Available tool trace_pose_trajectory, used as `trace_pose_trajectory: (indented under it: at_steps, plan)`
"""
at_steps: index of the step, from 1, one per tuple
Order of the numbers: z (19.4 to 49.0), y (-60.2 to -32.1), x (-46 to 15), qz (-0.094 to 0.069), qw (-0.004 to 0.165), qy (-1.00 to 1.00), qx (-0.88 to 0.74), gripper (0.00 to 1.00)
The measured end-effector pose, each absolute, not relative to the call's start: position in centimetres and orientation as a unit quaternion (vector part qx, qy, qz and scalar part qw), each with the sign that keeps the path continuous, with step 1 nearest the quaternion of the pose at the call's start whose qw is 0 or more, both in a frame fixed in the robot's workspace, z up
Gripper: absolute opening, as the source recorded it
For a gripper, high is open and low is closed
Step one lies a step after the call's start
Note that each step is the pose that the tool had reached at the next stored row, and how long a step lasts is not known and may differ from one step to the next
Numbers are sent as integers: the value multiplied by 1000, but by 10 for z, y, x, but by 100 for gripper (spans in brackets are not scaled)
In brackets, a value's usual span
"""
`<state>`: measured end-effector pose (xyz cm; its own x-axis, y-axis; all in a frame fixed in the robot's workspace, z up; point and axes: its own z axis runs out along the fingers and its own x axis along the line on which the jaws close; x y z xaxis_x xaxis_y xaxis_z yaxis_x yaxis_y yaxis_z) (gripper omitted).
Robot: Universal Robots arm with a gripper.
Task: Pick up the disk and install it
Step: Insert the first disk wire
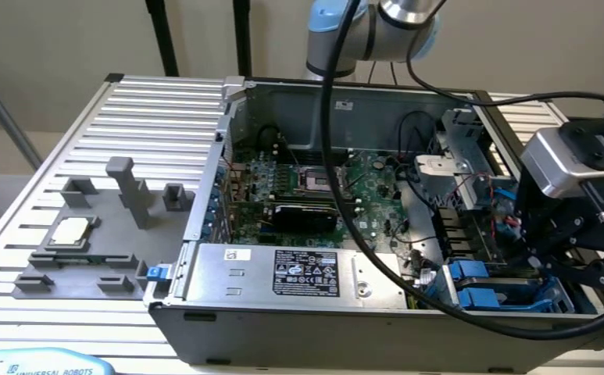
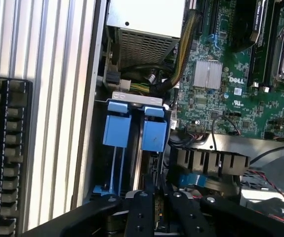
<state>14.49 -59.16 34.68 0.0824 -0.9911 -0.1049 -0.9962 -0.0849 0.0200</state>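
Your arm (image 1: 385, 31) has a silver-grey tube body with a light blue joint cap, seen above the computer case (image 1: 312, 312). A thick black cable (image 1: 333, 156) runs from it, loops down across the case and curves toward the wrist at the case's front corner. The wrist carries a grey box-shaped camera housing (image 1: 567, 160) on black linkage. Your gripper (image 2: 154, 207) is matte black, with paired link bars and small round pivot screws.

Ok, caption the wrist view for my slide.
Robot hand poised over blue disk carriers in the Dell motherboard's computer case.
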Motion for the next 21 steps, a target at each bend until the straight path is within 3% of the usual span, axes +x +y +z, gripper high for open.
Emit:
trace_pose_trajectory:
  at_steps: [21]
  plan:
    - [341,-581,146,26,7,702,-711,17]
